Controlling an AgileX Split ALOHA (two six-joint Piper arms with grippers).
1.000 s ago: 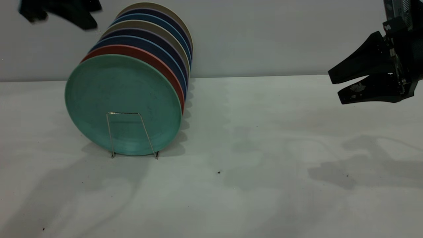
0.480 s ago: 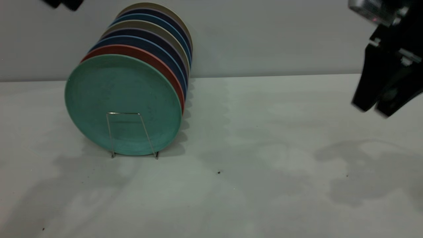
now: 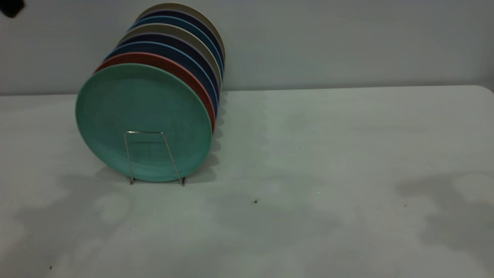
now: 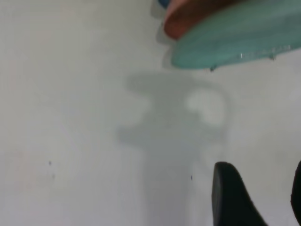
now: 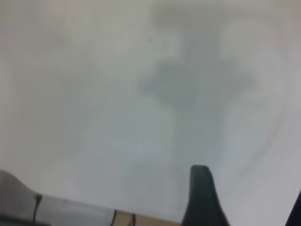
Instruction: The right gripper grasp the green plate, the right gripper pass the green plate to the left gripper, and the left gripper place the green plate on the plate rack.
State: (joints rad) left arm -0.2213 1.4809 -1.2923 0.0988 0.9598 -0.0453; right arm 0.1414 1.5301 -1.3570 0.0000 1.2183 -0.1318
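Observation:
The green plate stands on edge at the front of the plate rack, leaning on a salmon plate; its rim also shows in the left wrist view. My left gripper is open and empty, high above the table and away from the plates. Only a black bit of it shows at the exterior view's top left corner. My right gripper is open and empty over bare table, out of the exterior view.
Behind the salmon plate stand several dark blue and beige plates in the same rack. The white table stretches to the right and front of the rack, with a wall behind it.
The right gripper turned and withdrew out of the exterior view at the right. The left gripper rose and moved left, almost out of the top left corner. The plates have not moved.

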